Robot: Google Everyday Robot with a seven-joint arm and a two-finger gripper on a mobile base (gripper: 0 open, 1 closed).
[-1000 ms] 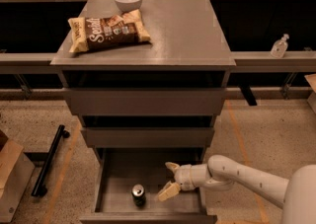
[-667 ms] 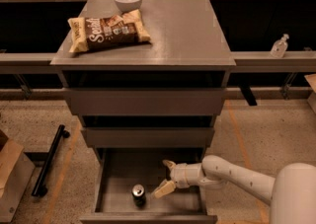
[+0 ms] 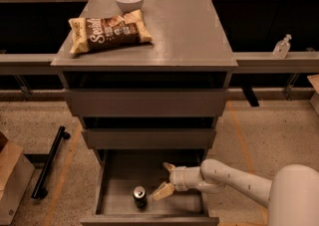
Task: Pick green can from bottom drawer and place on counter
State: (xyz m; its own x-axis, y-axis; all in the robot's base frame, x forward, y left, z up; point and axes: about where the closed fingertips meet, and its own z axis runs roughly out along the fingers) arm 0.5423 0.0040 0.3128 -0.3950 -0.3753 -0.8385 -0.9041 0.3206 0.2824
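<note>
The can [image 3: 139,197] stands upright near the front of the open bottom drawer [image 3: 117,177], unmoved over the last second. The gripper [image 3: 165,179] has crept left inside the drawer. It now sits just right of the can with its fingers spread wide, holding nothing. The grasp looks close but not yet made. Above, the counter [image 3: 184,31] carries a chip bag [image 3: 107,32] and a bowl [image 3: 129,0]. A black bar [image 3: 50,163] lies on the speckled floor [image 3: 264,135].
</note>
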